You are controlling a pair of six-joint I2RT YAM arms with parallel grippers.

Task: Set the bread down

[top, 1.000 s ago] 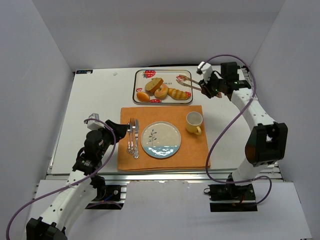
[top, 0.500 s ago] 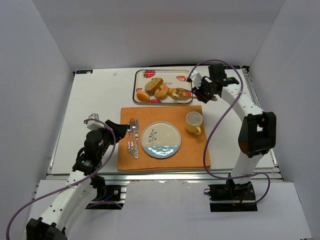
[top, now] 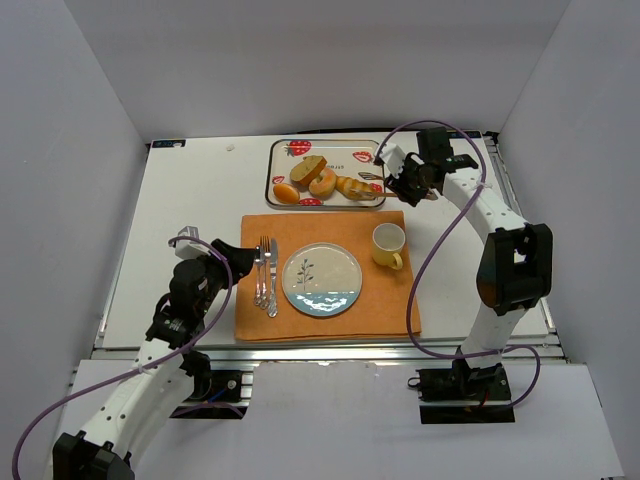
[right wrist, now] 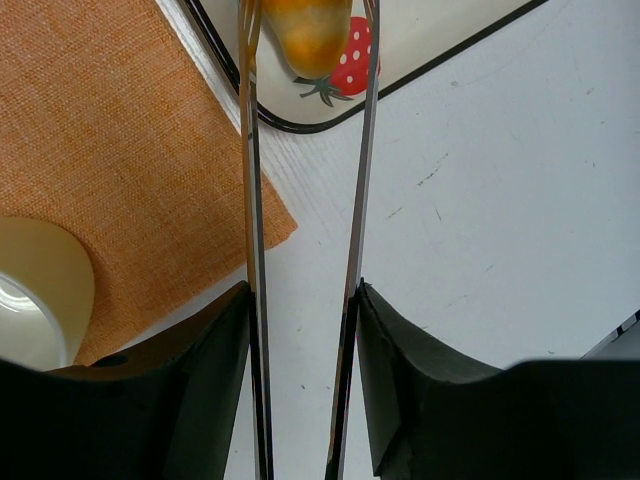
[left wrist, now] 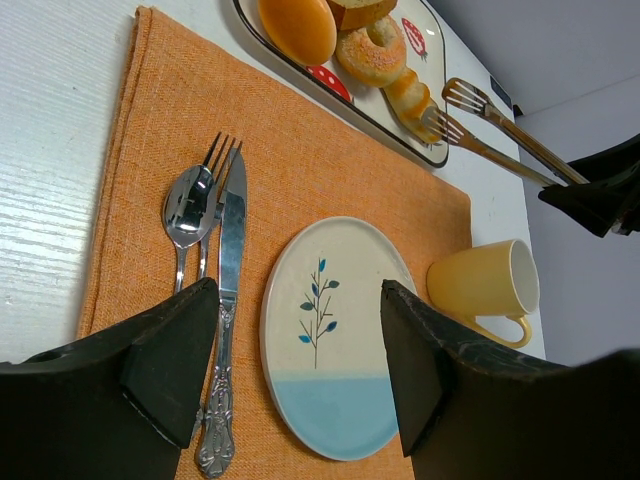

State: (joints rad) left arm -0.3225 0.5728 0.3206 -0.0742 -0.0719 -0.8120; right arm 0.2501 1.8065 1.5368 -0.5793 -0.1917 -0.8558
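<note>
Several breads lie on the strawberry tray (top: 340, 152): an orange bun (top: 286, 193), a cut piece (top: 308, 168), a sugared ring (top: 322, 182) and a long glazed roll (top: 356, 187). My right gripper (top: 405, 180) is shut on metal tongs (top: 378, 180). In the right wrist view the tongs' arms (right wrist: 250, 150) pass on either side of the roll's end (right wrist: 305, 30), between my fingers (right wrist: 303, 300). My left gripper (top: 235, 262) is open and empty, well above the placemat's left side; in its wrist view (left wrist: 298, 300) it frames the round plate (left wrist: 335, 330).
An orange placemat (top: 390, 300) carries the plate (top: 321, 280), a yellow cup (top: 389, 244) on its right, and a fork, spoon and knife (top: 266, 275) on its left. White walls enclose the table on three sides.
My right arm turned and lowered the tongs to the long roll. The left arm has not moved.
</note>
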